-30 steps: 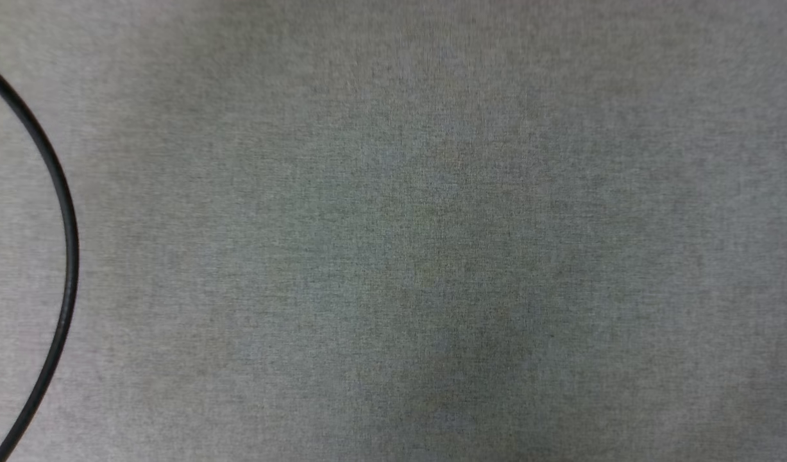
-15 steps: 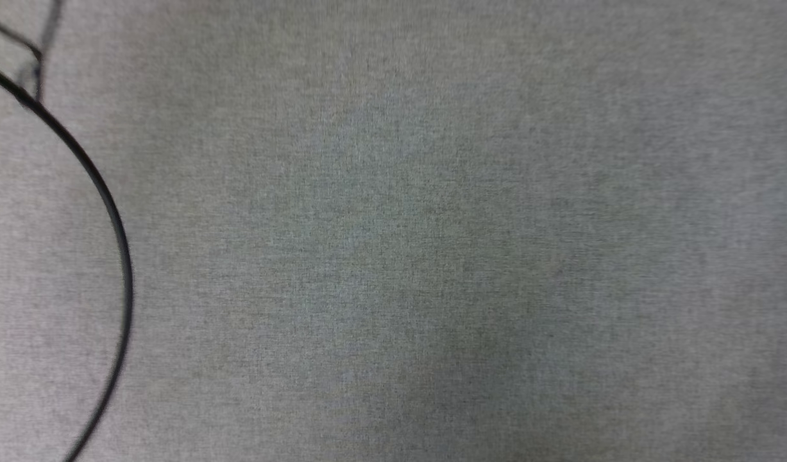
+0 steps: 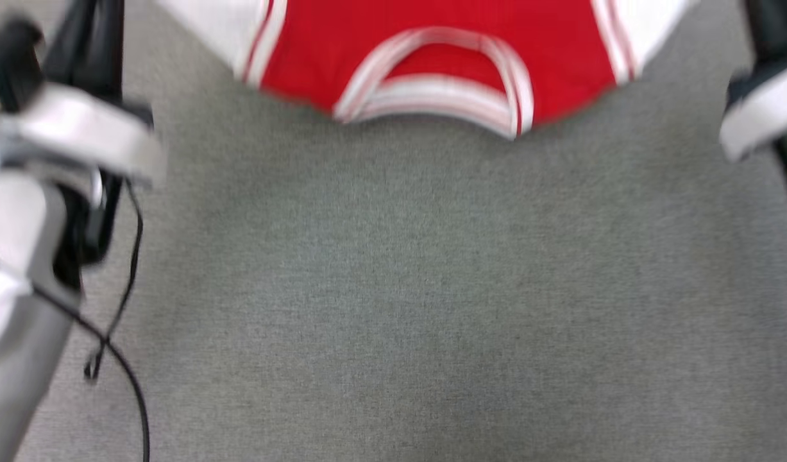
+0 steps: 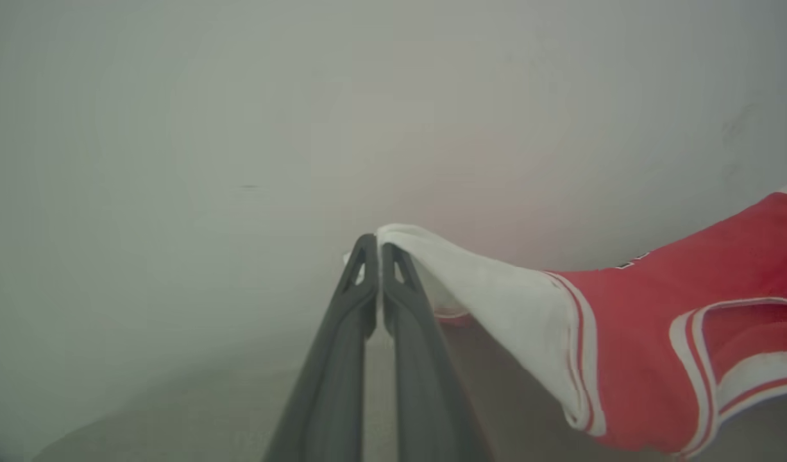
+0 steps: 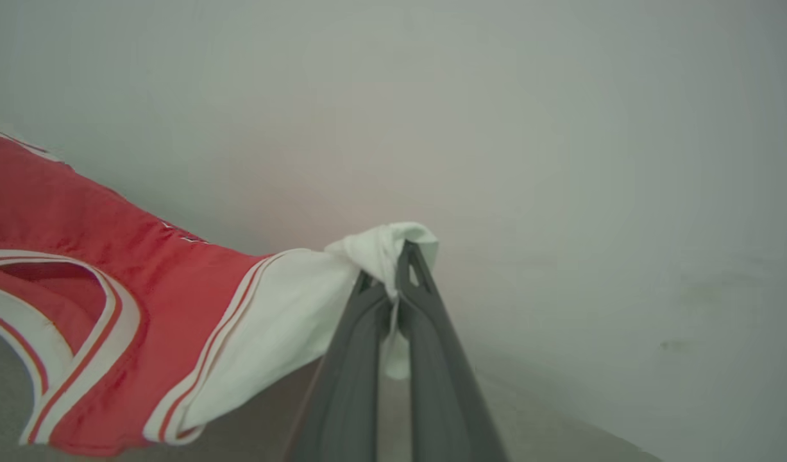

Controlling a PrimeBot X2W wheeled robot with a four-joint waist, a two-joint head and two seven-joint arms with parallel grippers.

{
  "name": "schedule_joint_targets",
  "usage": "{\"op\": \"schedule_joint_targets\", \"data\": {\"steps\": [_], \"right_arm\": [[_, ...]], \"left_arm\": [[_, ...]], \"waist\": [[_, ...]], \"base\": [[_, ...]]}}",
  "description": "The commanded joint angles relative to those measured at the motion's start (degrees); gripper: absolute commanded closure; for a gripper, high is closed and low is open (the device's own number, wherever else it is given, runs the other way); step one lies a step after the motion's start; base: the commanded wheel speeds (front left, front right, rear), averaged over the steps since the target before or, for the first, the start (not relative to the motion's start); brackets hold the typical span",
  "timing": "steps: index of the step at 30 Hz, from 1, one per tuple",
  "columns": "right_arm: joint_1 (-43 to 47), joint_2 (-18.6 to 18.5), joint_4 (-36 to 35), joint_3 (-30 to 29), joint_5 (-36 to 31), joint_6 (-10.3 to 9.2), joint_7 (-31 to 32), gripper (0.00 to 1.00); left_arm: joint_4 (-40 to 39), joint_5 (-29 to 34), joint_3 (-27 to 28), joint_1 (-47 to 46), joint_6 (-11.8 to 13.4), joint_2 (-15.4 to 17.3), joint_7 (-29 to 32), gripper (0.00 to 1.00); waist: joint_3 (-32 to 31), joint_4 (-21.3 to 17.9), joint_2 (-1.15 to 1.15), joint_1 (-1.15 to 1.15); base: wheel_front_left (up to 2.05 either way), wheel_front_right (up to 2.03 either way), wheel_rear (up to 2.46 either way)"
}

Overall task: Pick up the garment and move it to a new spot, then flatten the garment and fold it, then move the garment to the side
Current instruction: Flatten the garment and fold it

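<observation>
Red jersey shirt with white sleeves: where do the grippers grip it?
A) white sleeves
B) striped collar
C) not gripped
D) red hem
A: wrist views show the left gripper and right gripper each shut on white sleeve cloth of the red jersey shirt with white sleeves.

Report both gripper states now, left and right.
Left gripper: closed on the garment, at a white sleeve.
Right gripper: closed on the other white sleeve.

Open grey table top [image 3: 431,308] below the garment [image 3: 444,32]; cable [image 3: 142,417] at left
</observation>
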Motion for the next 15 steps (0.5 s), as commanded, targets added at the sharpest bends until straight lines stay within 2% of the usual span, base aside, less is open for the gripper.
{"op": "schedule_joint_targets", "data": {"steps": [1,9,15], "right_arm": [[4.5,0.1,-1.8,-1.2,-0.1,-0.09,0.4,1.00],[23.3,2.2,-9.3,-5.9,-0.3,-0.09,4.0,1.00],[33.7,3.2,-13.9,-8.3,-0.7,-0.09,6.6,1.00]], "left_arm": [[-2.0,-0.5,0.2,4.1,1.2,1.1,0.1,1.00],[-8.3,-3.5,0.9,21.1,5.6,4.4,0.3,1.00],[-11.3,-5.7,1.3,31.6,8.6,4.9,-0.6,1.00]], "waist": [[-3.6,-0.2,0.00,0.00],[-8.8,-0.7,0.00,0.00],[-11.8,-0.7,0.00,0.00]], "base": [[0.00,0.00,0.00],[0.00,0.00,0.00],[0.00,0.00,0.00]]}}
